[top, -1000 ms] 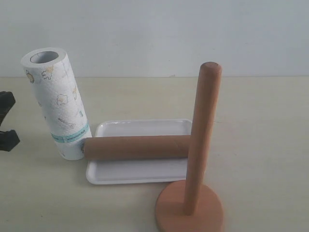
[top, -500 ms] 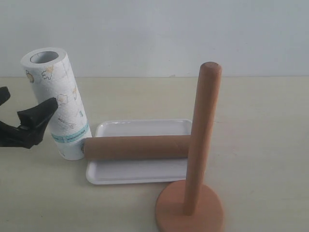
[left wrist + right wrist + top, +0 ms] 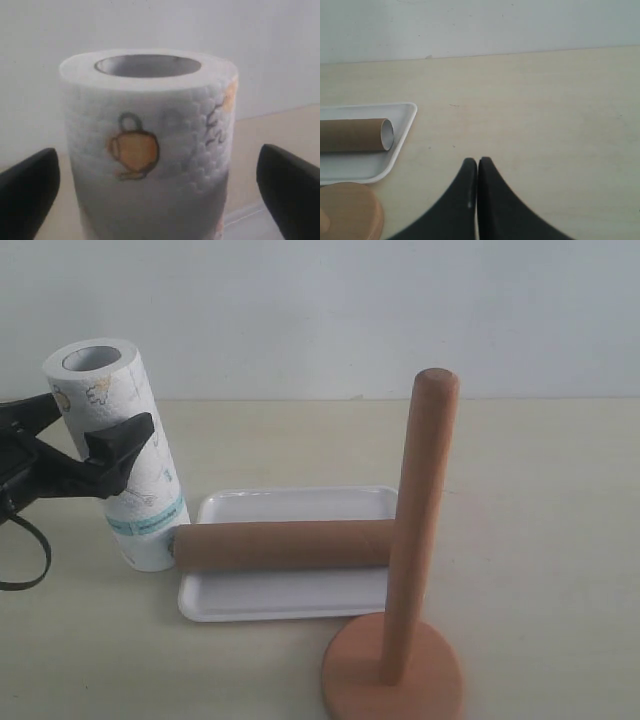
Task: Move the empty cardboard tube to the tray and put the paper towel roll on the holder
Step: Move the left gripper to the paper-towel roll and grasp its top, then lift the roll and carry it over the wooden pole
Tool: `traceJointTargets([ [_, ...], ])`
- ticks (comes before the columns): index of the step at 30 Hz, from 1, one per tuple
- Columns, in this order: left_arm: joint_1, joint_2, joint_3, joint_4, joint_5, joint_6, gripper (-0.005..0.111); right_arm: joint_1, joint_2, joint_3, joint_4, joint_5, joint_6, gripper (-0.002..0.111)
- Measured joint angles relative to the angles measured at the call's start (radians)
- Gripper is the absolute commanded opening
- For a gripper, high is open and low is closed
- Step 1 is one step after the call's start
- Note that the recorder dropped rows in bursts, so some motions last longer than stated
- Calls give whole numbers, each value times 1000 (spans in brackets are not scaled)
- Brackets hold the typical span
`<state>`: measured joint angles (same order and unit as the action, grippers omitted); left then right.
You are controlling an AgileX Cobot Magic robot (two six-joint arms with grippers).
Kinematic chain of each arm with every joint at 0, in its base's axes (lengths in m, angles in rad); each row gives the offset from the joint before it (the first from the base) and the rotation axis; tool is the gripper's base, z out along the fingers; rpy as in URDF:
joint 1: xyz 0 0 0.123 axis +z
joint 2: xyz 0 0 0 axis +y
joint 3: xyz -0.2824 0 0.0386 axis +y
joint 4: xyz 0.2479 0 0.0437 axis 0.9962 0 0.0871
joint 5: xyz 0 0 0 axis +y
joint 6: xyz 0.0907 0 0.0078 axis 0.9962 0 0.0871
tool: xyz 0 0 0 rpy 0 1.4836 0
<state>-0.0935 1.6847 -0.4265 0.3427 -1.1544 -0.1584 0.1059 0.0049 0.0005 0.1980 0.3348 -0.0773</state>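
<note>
The paper towel roll [image 3: 150, 505] stands slightly tilted on the table, just left of the white tray [image 3: 290, 502]. My left gripper [image 3: 95, 420] is open, with one finger on each side of the roll's upper half and a gap at both sides. The left wrist view shows the roll [image 3: 150, 150] between the spread fingers of that gripper [image 3: 155, 180]. The empty cardboard tube [image 3: 285, 545] lies lengthwise in the tray, one end by the roll. The wooden holder [image 3: 420, 530] stands bare at the front right. My right gripper [image 3: 478, 161] is shut on nothing above the table.
In the right wrist view the tube's open end [image 3: 386, 135], the tray's rim [image 3: 402, 142] and the holder's round base [image 3: 347, 210] show. A pale wall closes the table's far edge. A black cable [image 3: 35, 560] hangs below the left arm.
My left gripper has come in from the left edge, moving right until its open fingers straddle the roll's upper part. Roll, tube, tray and holder have not moved.
</note>
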Motion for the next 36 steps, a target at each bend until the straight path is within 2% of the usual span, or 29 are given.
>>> traceJointTargets([
  [5,0,56,-48,4,0,-14,108,0,0,0,0,0,0,0],
  [7,0,74,-60,4,0,-17,99,0,0,0,0,0,0,0],
  [10,0,86,-76,6,0,-23,72,0,0,0,0,0,0,0],
  [15,0,90,-93,-18,6,-25,13,0,0,0,0,0,0,0],
  [16,0,90,-93,-23,6,-25,4,0,0,0,0,0,0,0],
  [21,0,84,-111,-26,3,12,4,0,0,0,0,0,0,0],
  [26,0,-20,-131,-28,12,19,4,0,0,0,0,0,0,0],
  [32,0,-285,-140,-25,80,-43,4,0,0,0,0,0,0,0],
  [36,2,-466,-151,55,112,-206,4,0,0,0,0,0,0,0],
])
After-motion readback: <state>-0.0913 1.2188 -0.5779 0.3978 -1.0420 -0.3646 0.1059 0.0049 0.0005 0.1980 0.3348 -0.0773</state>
